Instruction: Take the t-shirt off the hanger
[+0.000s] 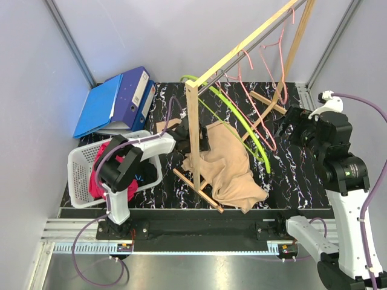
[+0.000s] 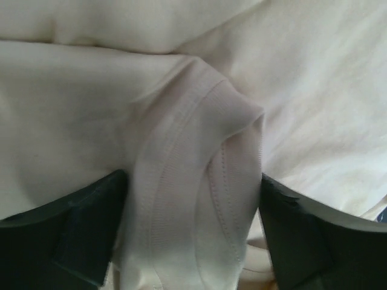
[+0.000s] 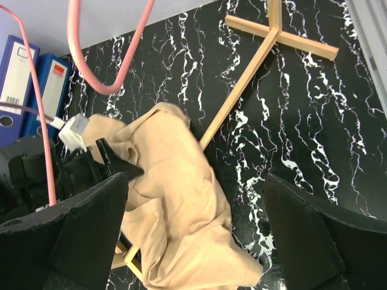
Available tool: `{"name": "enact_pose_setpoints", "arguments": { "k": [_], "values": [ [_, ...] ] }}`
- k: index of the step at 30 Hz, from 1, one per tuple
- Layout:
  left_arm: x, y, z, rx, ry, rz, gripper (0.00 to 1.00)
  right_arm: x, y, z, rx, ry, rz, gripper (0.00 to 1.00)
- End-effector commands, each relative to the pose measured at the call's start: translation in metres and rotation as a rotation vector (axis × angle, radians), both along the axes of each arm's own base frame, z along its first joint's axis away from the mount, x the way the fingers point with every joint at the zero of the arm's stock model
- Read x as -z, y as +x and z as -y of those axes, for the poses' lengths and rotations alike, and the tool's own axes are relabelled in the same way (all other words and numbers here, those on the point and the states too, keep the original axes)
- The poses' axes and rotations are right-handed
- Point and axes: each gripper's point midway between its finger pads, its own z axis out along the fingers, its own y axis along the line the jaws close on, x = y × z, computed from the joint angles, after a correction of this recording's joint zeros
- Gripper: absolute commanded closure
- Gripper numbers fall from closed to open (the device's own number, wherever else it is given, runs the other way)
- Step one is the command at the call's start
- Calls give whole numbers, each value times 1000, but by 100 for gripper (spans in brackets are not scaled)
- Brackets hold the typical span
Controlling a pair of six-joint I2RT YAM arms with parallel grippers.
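T-shirt [image 1: 227, 166]: heaped on the table [image 1: 296, 175] at the foot of the wooden rack [image 1: 192, 121]. It is on no hanger, so the job does not look done to me.
Left gripper [image 2: 192, 178]: down on the heap, fingers wide, with the collar fold lying slack between them and not pinched.
Right gripper [image 3: 195, 178]: up beside the pink hangers [image 1: 248, 78], fingers wide and empty, well clear of the cloth.
Pink hangers: bare on the rail.
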Motion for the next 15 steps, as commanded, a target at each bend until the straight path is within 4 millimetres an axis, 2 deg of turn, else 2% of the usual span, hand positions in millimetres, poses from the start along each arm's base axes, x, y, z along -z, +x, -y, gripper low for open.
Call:
{"name": "enact_pose_setpoints", "arguments": {
  "k": [1, 2, 3, 4, 5, 6, 7, 8, 9, 10, 15],
  "values": [
    [1, 0, 16, 22, -73, -4, 38, -2, -4, -3, -23, 9, 31, 0],
    [-3, -2, 16, 21, -109, 7, 59, 1, -5, -2, -23, 4, 24, 0],
    [-9, 1, 12, 10, -135, 22, 67, 2, -6, -2, -22, 1, 24, 0],
    [-31, 5, 11, 5, -179, 62, 73, 2, -7, -1, -21, 0, 30, 0],
    [-42, 6, 10, -3, -217, 75, 88, 5, -7, -3, -29, 4, 25, 0],
    [-45, 9, -2, -31, -228, 72, 96, 6, -8, -3, -32, 7, 28, 0],
    [-69, 11, -9, -49, -264, 103, 100, 5, -9, -3, -33, 10, 35, 0],
    [-80, 10, -13, -59, -299, 109, 100, 9, -8, -4, -34, 15, 30, 0],
    [-87, 12, -27, -88, -310, 120, 100, 10, -9, -5, -37, 19, 30, 0],
    [-113, 9, -36, -100, -343, 165, 100, 13, -8, -6, -40, 22, 30, 0],
    [-193, 5, -83, -152, -361, 316, 100, 26, -8, -21, -96, 84, 21, 0]
  ]
}}
